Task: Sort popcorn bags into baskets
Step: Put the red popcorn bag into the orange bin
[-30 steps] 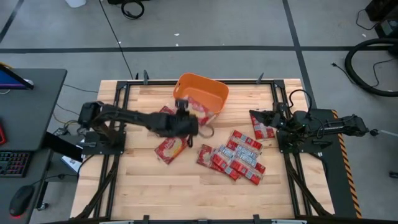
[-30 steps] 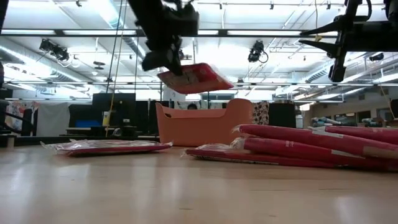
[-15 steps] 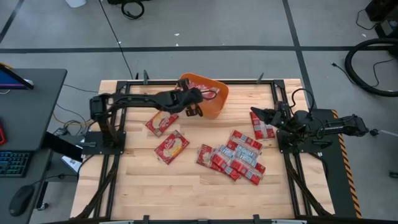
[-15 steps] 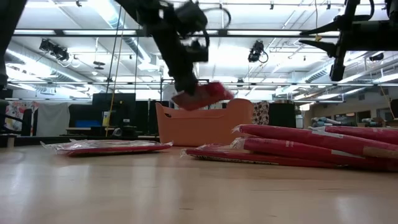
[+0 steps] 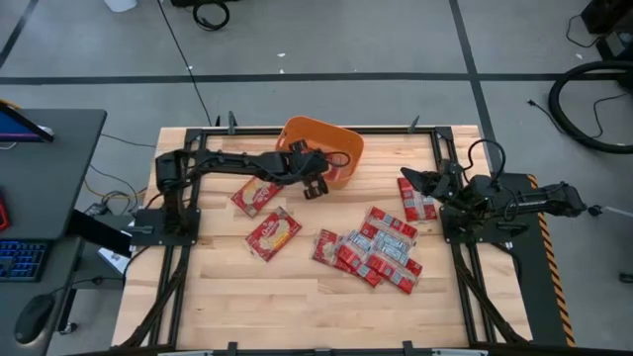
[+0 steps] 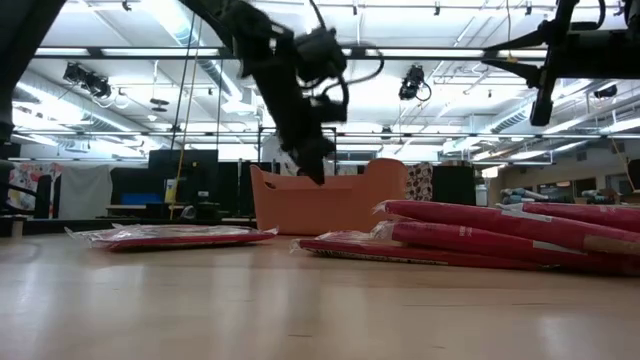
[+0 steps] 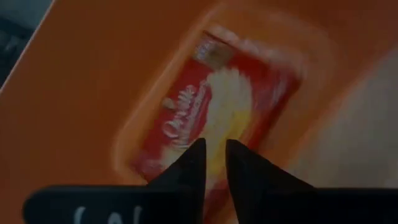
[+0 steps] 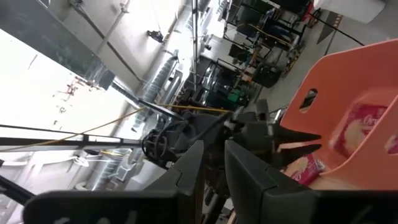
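Observation:
The orange tub (image 5: 331,143) stands at the table's far edge, also in the low view (image 6: 325,200). My left gripper (image 5: 315,184) hangs over its near wall, pointing down, fingers a narrow gap apart (image 7: 214,149) and touching nothing. Below it a red packet with a cream panel (image 7: 224,106) lies flat on the tub floor. Two packets (image 5: 255,195) (image 5: 273,232) lie flat left of centre. A pile of several packets (image 5: 374,252) lies right of centre. My right gripper (image 5: 406,179) waits at the right, above one packet (image 5: 416,201), fingers narrowly apart (image 8: 213,155).
The black frame rails (image 5: 188,188) run along the table's left and right sides beside the arm bases. Bare wood (image 5: 297,307) spans the near quarter of the table. In the low view the pile (image 6: 500,235) rises at the right and one flat packet (image 6: 170,236) lies left.
My left gripper has carried a red packet from above the table's middle toward the far edge, tipped down over the orange tub and let go. The packet, lifted clear a second ago, now lies on the tub floor.

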